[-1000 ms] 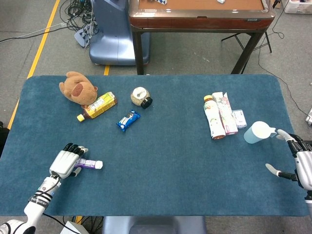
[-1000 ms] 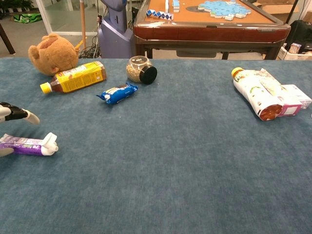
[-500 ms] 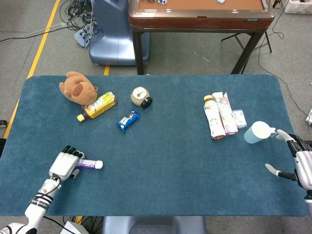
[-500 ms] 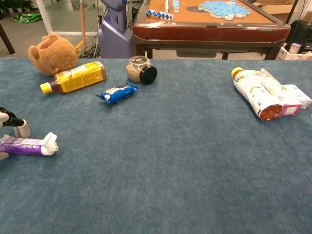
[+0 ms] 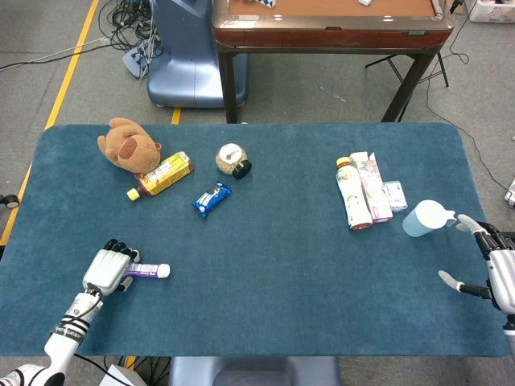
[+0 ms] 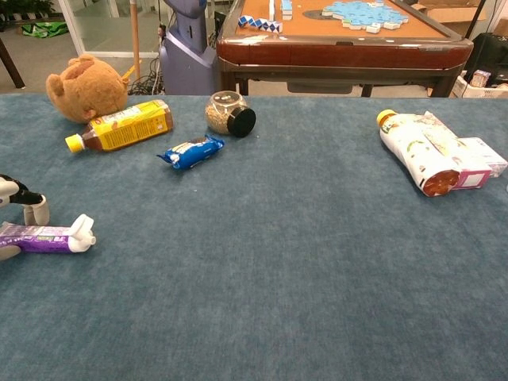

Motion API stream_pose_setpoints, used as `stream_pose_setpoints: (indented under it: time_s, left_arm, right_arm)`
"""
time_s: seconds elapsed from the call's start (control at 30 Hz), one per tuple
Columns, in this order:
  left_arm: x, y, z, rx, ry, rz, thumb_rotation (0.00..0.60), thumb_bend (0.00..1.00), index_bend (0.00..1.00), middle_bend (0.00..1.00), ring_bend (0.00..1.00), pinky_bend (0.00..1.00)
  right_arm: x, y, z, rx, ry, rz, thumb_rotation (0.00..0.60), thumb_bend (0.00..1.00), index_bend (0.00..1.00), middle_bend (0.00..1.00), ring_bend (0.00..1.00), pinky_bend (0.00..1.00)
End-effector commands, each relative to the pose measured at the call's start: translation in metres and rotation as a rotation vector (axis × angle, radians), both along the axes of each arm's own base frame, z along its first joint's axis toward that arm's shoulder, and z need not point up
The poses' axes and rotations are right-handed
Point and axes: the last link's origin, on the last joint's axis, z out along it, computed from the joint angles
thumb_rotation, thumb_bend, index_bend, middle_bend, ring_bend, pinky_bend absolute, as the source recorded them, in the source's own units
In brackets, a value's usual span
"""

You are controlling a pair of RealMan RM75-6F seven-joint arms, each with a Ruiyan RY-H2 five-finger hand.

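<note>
2 robot hands work opposite near corners of a blue-covered table (image 5: pixel 265 265). Over the past second the left hand (image 5: pixel 107 268) has curled its fingers down over a purple tube (image 5: pixel 147 271) lying flat at the near left, white cap pointing right; in the chest view a fingertip (image 6: pixel 36 213) that was raised now stands on the cloth just behind the tube. The grip looks to be closing, though whether the tube is truly clamped cannot be told. At the near right, the right hand (image 5: pixel 492 268) has not moved, fingers spread and empty, just beside a pale blue cup (image 5: pixel 423 218). Farther off lie a teddy bear (image 5: pixel 125 145) and a yellow bottle (image 5: pixel 161 175).
</note>
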Motion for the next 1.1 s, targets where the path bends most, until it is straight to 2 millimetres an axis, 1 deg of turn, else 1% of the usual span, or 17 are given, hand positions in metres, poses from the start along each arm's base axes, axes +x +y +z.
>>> stream_pose_setpoints:
  time_s: [0.03, 0.23, 0.33, 0.5, 0.67, 0.73, 0.93, 1.1]
  left_arm:
    - [-0.001, 0.001, -0.001, -0.001, -0.004, -0.002, 0.6, 0.28, 0.4, 0.42, 0.23, 0.14]
    - [-0.002, 0.002, -0.003, -0.008, -0.021, 0.01, 0.6, 0.28, 0.41, 0.44, 0.24, 0.15]
    - [-0.003, 0.002, -0.003, -0.004, -0.035, 0.011, 0.6, 0.29, 0.44, 0.47, 0.26, 0.16]
    - [-0.003, 0.004, -0.004, 0.0, -0.106, 0.027, 0.6, 0.35, 0.5, 0.53, 0.32, 0.2]
    - [-0.004, 0.009, -0.002, -0.001, -0.176, 0.03, 0.6, 0.43, 0.57, 0.61, 0.4, 0.25]
    - [-0.003, 0.011, 0.0, 0.002, -0.2, 0.022, 0.6, 0.44, 0.59, 0.63, 0.41, 0.27]
    - [0.008, 0.019, 0.01, 0.008, -0.311, -0.009, 0.6, 0.45, 0.6, 0.66, 0.44, 0.3]
    - [0.025, 0.028, 0.021, -0.005, -0.391, -0.047, 0.6, 0.45, 0.6, 0.67, 0.47, 0.33]
  right_arm:
    - [0.0, 0.0, 0.0, -0.001, 0.0, -0.001, 0.6, 0.03, 0.12, 0.26, 0.15, 0.21]
    - [0.0, 0.0, 0.0, -0.001, 0.0, 0.0, 0.6, 0.03, 0.12, 0.26, 0.15, 0.21]
    - [0.0, 0.001, 0.0, -0.001, 0.001, 0.0, 0.6, 0.03, 0.12, 0.26, 0.15, 0.21]
    - [0.0, 0.0, 0.0, 0.002, 0.001, -0.003, 0.6, 0.03, 0.12, 0.26, 0.15, 0.21]
    - [0.002, -0.002, 0.0, 0.005, 0.004, 0.006, 0.6, 0.03, 0.12, 0.26, 0.15, 0.21]
    - [0.003, -0.003, 0.0, 0.005, 0.006, 0.012, 0.6, 0.03, 0.12, 0.26, 0.15, 0.21]
    - [0.013, -0.008, 0.002, 0.011, 0.014, 0.046, 0.6, 0.03, 0.12, 0.26, 0.15, 0.21]
    - [0.03, -0.016, 0.001, 0.04, 0.024, 0.111, 0.6, 0.03, 0.12, 0.26, 0.15, 0.21]
